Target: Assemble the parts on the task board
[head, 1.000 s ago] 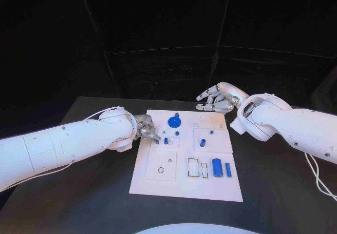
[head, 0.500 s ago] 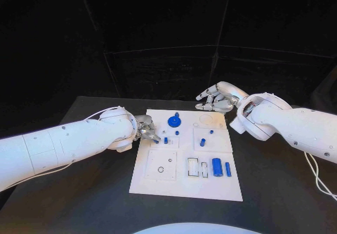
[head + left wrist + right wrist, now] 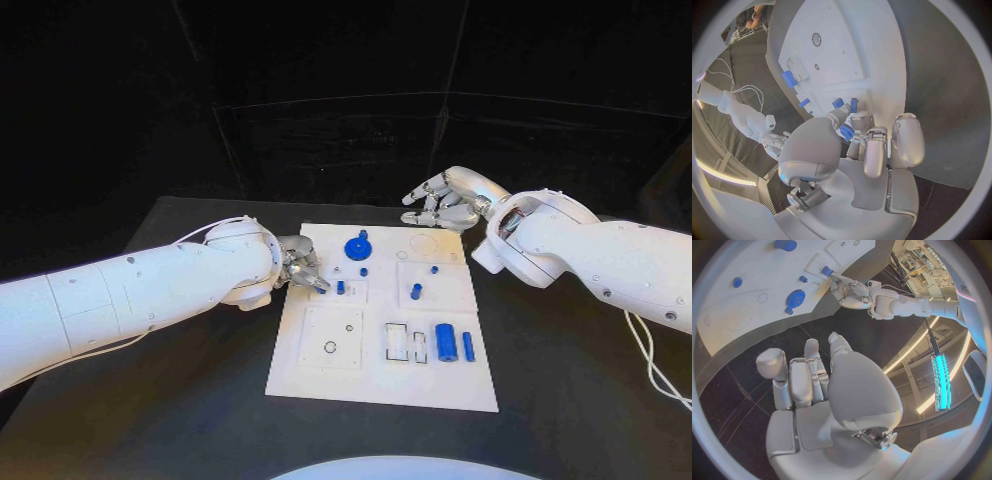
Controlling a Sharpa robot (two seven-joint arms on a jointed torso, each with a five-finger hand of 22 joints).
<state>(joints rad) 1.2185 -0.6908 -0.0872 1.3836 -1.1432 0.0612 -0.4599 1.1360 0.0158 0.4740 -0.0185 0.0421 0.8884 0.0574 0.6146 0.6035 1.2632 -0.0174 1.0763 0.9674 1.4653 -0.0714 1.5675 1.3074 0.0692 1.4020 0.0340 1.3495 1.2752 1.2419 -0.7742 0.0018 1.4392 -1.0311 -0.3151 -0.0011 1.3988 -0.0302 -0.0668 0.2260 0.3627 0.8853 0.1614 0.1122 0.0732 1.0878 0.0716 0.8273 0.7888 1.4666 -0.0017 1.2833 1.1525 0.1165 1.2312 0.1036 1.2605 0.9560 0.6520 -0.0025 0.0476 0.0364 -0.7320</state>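
I keep my left hand (image 3: 300, 267) pinching the small blue part (image 3: 846, 132) and should lower it straight into the board (image 3: 378, 385), right hand (image 3: 447, 204) empty, loosely curled.

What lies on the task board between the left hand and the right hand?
In the head view, between the left hand and the right hand lies the far end of the task board, with the round blue part standing there.

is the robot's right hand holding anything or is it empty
Empty. The right hand hovers past the far edge of the task board, fingers loosely curled, apart, with nothing between them in the head or right wrist view.
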